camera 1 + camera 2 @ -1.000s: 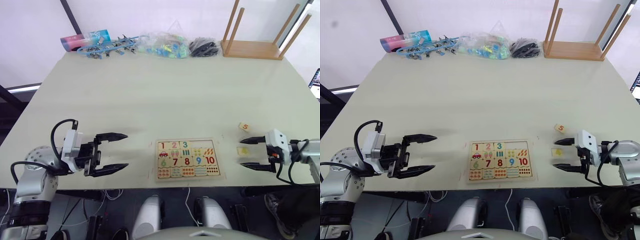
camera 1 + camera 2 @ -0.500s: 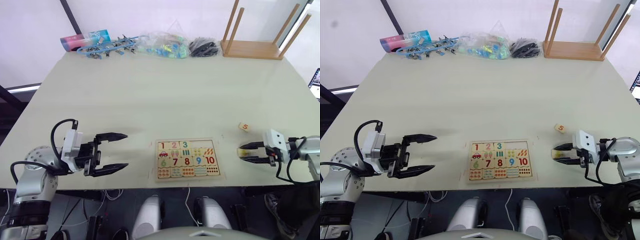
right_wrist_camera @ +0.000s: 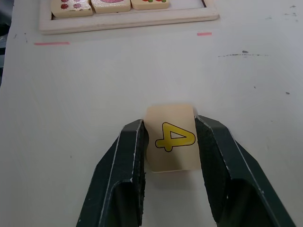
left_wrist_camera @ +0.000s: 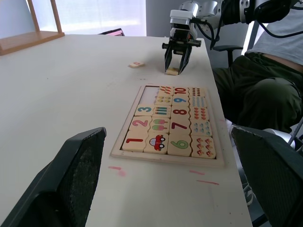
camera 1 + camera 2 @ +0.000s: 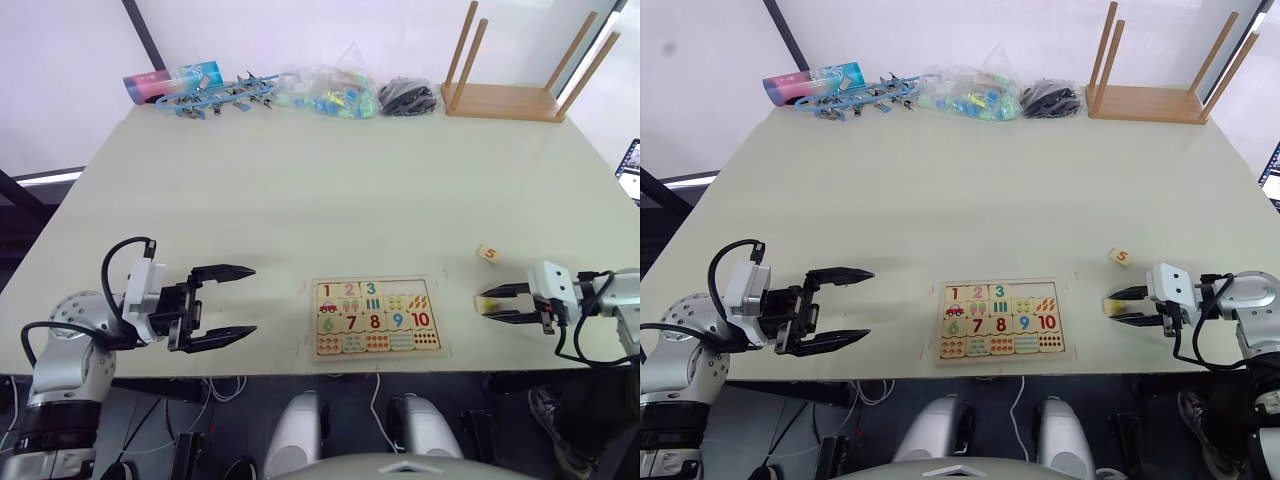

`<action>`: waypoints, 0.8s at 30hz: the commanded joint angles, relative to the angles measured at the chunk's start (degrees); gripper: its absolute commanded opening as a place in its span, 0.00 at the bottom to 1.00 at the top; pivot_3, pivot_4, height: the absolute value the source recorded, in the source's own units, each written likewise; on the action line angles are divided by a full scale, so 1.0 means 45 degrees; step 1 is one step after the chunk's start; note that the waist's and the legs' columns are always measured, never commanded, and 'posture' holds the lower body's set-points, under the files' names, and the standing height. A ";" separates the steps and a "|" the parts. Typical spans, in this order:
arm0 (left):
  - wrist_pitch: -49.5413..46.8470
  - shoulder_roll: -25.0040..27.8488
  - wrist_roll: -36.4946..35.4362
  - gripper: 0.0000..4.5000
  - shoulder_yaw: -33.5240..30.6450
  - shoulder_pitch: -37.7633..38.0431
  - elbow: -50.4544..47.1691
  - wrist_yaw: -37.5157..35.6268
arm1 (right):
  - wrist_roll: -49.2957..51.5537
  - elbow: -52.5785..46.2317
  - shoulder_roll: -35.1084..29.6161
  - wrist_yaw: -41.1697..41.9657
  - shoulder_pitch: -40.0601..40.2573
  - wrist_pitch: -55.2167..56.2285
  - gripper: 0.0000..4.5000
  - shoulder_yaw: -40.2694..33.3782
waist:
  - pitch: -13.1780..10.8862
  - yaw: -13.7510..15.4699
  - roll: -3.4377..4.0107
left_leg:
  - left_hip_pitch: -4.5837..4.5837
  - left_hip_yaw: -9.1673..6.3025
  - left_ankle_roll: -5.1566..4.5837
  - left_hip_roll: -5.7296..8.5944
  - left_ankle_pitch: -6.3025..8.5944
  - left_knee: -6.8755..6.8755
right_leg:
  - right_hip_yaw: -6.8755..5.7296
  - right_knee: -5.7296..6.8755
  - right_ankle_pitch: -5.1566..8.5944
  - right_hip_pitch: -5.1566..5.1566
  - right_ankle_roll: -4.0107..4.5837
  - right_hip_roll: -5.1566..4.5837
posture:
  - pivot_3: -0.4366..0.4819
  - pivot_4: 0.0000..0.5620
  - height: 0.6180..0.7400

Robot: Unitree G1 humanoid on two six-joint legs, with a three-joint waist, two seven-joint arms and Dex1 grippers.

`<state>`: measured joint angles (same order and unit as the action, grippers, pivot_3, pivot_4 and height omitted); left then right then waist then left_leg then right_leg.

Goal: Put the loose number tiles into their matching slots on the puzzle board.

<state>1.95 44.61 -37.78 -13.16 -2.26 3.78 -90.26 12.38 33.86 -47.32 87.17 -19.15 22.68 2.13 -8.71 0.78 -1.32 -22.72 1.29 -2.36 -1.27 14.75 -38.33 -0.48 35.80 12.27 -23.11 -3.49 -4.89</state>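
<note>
Both arms: silver-grey rounded joints, white wrist blocks, black looped cables; left gripper (image 5: 222, 310) and right gripper (image 5: 497, 304) fitted with black tapered fingers.

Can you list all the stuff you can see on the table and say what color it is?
Puzzle board: one, light wood, near table edge, tiles 1, 2, 3 placed.
Tile 4: one, yellow numeral, between the right end effector's fingers.
Tile 5: one, orange numeral, loose right of the board.
Wooden stool: one, upside down, far right corner.
Clip hanger: one, blue, far left edge.
Plastic bag: one, clear, far edge.
Black bundle: one, beside the stool.
Table: one, pale.
Left end effector: black, open.
Right end effector: black, gripping tile 4.
</note>
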 commanded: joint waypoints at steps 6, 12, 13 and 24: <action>0.0043 -0.0017 -0.0128 1.00 -0.0169 -0.0167 -0.0272 -0.0192 | -0.0261 0.0350 -0.0228 0.0102 -0.0017 -0.0184 0.23 0.0126 | 0.0001 -0.0002 -0.0001 | 0.0002 -0.0002 0.0000 -0.0001 0.0000 0.0000 | 0.0000 0.0000 -0.0001 0.0001 0.0002 -0.0002 | 0.48 0.27 1.00; 0.0092 -0.0025 -0.0108 1.00 -0.0164 -0.0212 -0.0197 -0.0245 | 0.0233 -0.2582 -0.0292 -0.0480 0.0095 -0.3261 0.23 0.0164 | -0.0011 -0.0016 0.0017 | -0.0009 -0.0003 0.0000 -0.0004 0.0000 0.0005 | 0.0000 0.0006 -0.0003 -0.0004 0.0006 -0.0005 | 0.48 0.27 1.00; 0.0099 -0.0026 -0.0107 1.00 -0.0168 -0.0213 -0.0193 -0.0247 | 0.0253 -0.3501 -0.0289 -0.0738 0.0104 -0.4023 0.23 0.0232 | -0.0017 -0.0033 0.0027 | -0.0014 -0.0003 0.0000 -0.0005 0.0000 0.0007 | 0.0001 0.0011 -0.0003 -0.0012 0.0007 -0.0004 | 0.48 0.27 1.00; 0.0042 0.0005 -0.0140 1.00 -0.0240 -0.0210 -0.0286 -0.0213 | 0.0566 -0.9081 -0.0117 -0.2588 -0.0978 -1.0041 0.23 0.1217 | -0.0032 0.0004 0.0050 | -0.0053 0.0002 0.0001 0.0000 0.0002 0.0016 | -0.0004 -0.0001 -0.0003 -0.0058 0.0009 -0.0016 | 0.48 0.27 1.00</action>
<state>1.93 44.36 -37.78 -13.05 -3.14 3.79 -90.30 13.87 -4.02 -47.78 76.28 -22.28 -19.96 8.00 -8.86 0.79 -1.10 -22.98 1.31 -2.35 -1.27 14.76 -38.26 -0.50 35.80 12.25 -23.41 -3.46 -4.97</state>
